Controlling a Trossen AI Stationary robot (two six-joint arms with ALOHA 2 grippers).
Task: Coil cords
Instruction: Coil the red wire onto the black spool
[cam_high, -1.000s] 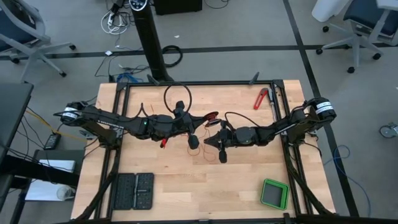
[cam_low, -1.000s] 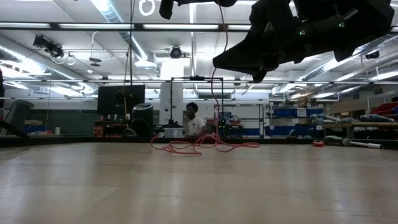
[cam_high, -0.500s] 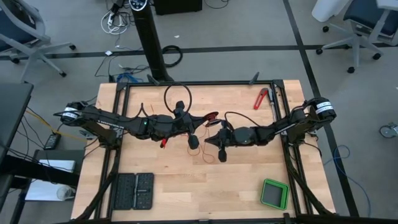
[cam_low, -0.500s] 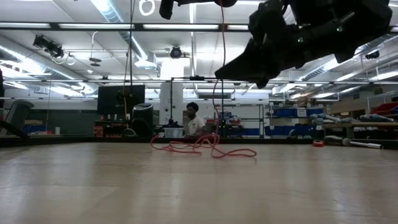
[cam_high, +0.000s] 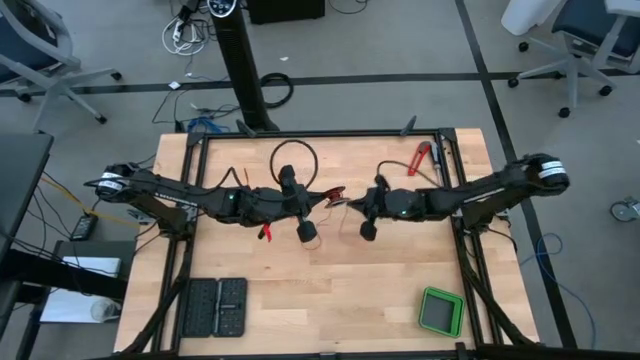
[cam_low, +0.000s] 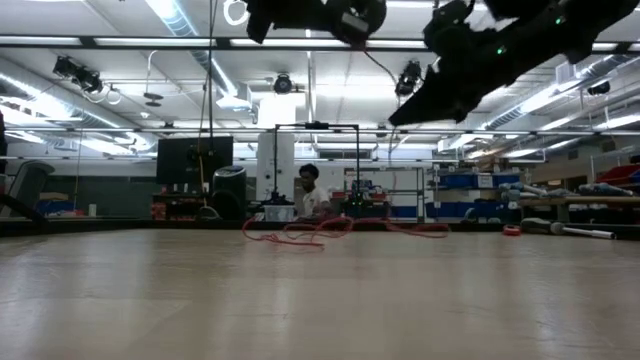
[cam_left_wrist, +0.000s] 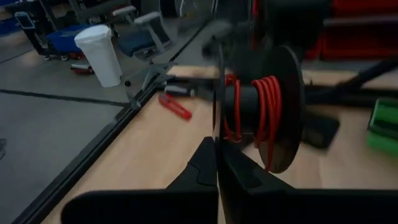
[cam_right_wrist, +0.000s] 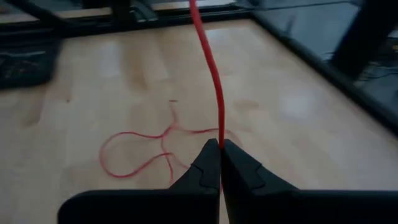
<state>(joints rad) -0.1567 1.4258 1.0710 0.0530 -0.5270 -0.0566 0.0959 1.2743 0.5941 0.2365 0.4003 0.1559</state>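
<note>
The cord is a very thin red wire. Part of it is wound on a dark spool (cam_left_wrist: 264, 106), which my left gripper (cam_left_wrist: 217, 142) holds above the table's middle (cam_high: 322, 197). From the spool a strand (cam_right_wrist: 208, 59) runs to my right gripper (cam_right_wrist: 219, 146), which is shut on it close beside the spool (cam_high: 350, 203). The remaining wire lies in loose loops (cam_right_wrist: 143, 155) on the wooden tabletop (cam_low: 330, 228). My left gripper pinches the rim of the spool's nearer flange (cam_left_wrist: 217, 118) between its two fingers, lying nearly level from the table's left. The spool is lifted clear, its axis across the fingers. My right gripper pinches a single strand of the red wire (cam_right_wrist: 217, 134) between its fingertips. It comes from the table's right, slanting slightly down. The strand runs straight from the fingers toward the spool; the rest lies slack on the table.
A red-handled tool (cam_high: 419, 157) lies at the far right of the table, and a black cable loop (cam_high: 292, 158) shows near the far middle. A green box (cam_high: 441, 311) sits at the near right, a black tray (cam_high: 213, 308) at the near left.
My right gripper has gone toward the table's far right, tipping closer to level, and now sits next to the spool. The loose red wire on the table has been dragged and has spread out toward the right.
</note>
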